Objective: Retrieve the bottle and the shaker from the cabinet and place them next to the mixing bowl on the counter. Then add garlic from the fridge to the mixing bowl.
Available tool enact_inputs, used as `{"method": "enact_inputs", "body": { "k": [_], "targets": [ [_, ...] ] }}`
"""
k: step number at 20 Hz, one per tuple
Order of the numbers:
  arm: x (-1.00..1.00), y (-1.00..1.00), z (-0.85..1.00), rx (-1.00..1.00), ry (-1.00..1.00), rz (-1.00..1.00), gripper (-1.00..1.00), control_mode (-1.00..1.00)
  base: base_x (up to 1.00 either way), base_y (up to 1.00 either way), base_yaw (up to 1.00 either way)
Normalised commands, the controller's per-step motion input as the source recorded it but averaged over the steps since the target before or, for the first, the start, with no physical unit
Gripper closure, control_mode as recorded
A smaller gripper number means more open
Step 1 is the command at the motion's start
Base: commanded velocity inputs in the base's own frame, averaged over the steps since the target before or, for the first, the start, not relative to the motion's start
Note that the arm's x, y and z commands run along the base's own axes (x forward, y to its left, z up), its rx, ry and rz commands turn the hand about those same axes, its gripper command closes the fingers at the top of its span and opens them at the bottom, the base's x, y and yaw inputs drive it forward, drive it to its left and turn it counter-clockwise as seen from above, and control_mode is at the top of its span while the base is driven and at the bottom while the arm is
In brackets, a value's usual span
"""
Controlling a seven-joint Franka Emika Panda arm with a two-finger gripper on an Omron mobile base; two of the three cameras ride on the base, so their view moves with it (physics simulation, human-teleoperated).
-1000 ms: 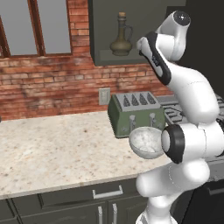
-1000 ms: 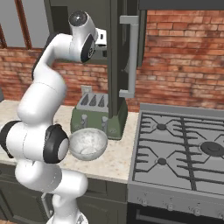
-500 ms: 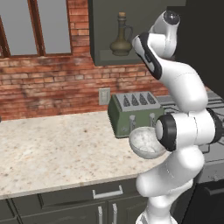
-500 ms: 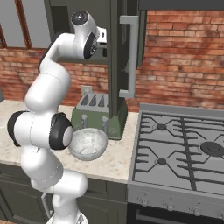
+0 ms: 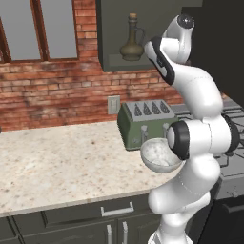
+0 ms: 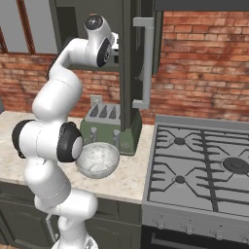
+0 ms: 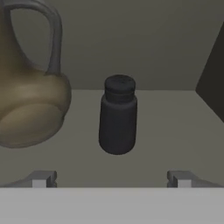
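I see a red brick back wall with a brown-framed window of grey panes at upper left and a pale outlet plate lower down. A green four-slot toaster stands near it. Dark drawer fronts with silver handles run below, and a grey gas hob sits to the right.

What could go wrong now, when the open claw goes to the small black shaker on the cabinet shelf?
1. The bottle stands close beside the shaker on the cabinet shelf. One wide-open finger of the claw may bump the bottle's round body.

2. The shaker is narrow and upright, so an off-centre approach could probably tip it over or push it deeper.

3. The mixing bowl sits near the counter edge, close to the arm, which might knock it.
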Motion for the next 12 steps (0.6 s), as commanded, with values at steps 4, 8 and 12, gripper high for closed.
{"method": "enact_inputs", "body": {
  "k": [4,8,12],
  "targets": [
    [0.16,-0.1,-0.21,0.0,0.0,0.0,-1.0,-1.0,0.0,0.0,0.0],
    [0.26,-0.02,-0.07,0.0,0.0,0.0,-1.0,-1.0,0.0,0.0,0.0],
    [0.28,0.0,0.0,0.0,0.0,0.0,-1.0,-1.0,0.0,0.0,0.0]
  ]
}}
